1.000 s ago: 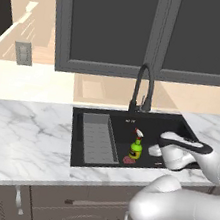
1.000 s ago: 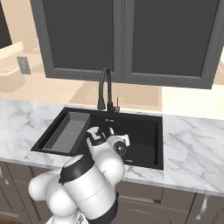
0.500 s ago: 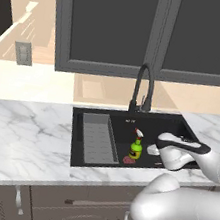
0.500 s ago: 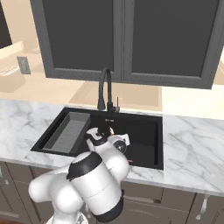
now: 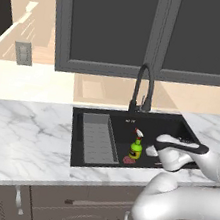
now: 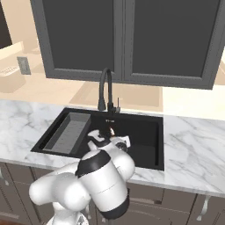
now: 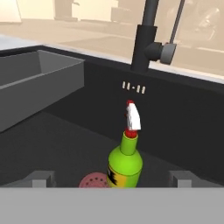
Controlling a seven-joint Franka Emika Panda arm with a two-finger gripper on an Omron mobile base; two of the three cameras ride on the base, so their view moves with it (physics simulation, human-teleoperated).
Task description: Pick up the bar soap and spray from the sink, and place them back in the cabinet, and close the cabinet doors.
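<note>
Inside the black rectangular sink [image 5: 175, 124], set into the white marble table [image 5: 21, 138], a small green spray bottle with a yellow label and red-and-white nozzle [image 7: 126, 159] stands upright. The gripper [image 7: 111, 178] hangs just at its 3 o'clock, jaws wide and empty, likely lined up to grasp it. A round dark-red drain disc [image 7: 92, 180] sits at 7 o'clock of the bottle.

Rendered kitchen: marble countertop [image 5: 21, 138], black sink [image 5: 175, 124] with gooseneck faucet [image 5: 143, 87], grey-framed wall cabinets [image 5: 145, 32] above, base cabinets [image 5: 65, 206] below, wall outlet [image 5: 23, 53].
</note>
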